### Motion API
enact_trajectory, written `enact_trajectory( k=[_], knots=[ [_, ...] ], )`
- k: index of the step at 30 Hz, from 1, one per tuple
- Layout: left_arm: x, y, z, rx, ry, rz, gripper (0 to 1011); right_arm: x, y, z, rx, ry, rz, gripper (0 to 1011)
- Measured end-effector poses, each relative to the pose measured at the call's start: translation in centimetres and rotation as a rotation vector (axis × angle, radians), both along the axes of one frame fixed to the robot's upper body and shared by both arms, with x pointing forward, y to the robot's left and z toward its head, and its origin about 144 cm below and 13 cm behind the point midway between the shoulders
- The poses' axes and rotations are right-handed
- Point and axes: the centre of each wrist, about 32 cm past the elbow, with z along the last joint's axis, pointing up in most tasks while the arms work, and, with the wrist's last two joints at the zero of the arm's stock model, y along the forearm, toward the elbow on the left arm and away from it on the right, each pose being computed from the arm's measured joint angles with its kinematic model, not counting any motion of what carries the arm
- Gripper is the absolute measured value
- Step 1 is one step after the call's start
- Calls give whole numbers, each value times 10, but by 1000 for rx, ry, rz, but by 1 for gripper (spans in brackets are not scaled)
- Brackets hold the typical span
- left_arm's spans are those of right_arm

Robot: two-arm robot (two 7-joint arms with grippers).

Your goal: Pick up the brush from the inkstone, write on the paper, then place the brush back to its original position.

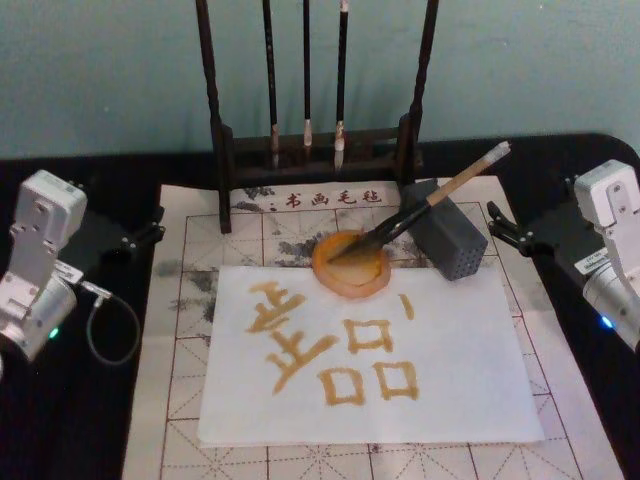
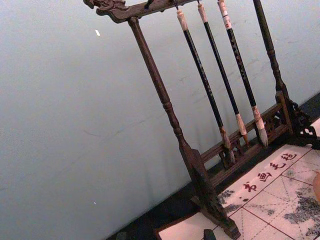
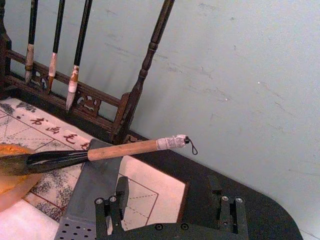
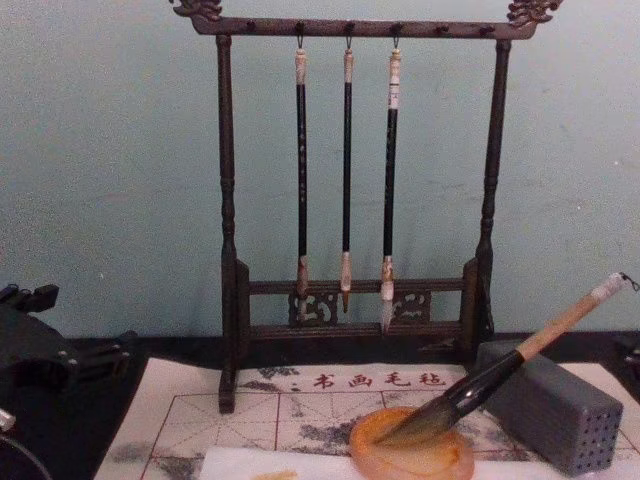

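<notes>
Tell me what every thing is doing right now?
brush, bristles resting in inkstone, handle leaning on grey block.
inkstone, holding the brush tip.
paper, flat, written on in amber strokes.
thin brushes, hanging from rack.
right gripper, fingers open, empty, parked right.
left gripper, parked left.

Brush: large thick calligraphy brush (image 1: 430, 205), smooth tan wood above, glossy black below, whitish wrapped cap, dark damp-looking bristles.
Inkstone: round orange-amber translucent dish (image 1: 340, 280), glossy, glass-like.
Paper: plain white sheet (image 1: 460, 350), matt.
Mat: cream red-gridded mat (image 1: 170, 400), matt, soft-looking, ink-stained.
Block: grey rectangular block with small holes (image 1: 450, 240), matt, plastic-looking.
Rack: dark turned-wood stand (image 4: 227, 200), faint sheen.
Table: black table (image 1: 90, 430), matt.
</notes>
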Motion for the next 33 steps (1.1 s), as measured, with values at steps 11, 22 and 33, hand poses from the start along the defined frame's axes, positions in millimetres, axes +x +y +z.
enact_trajectory(
  k=[11,22,33],
  knots=[
    [0,0,0,0,0,0,1001,-2,-1,6,71,25,26,1002],
    [0,0,0,0,0,0,1001,0,-7,17,360,206,56,1002],
    [0,0,0,0,0,0,1001,7,-3,21,671,369,35,1002]
  ],
)
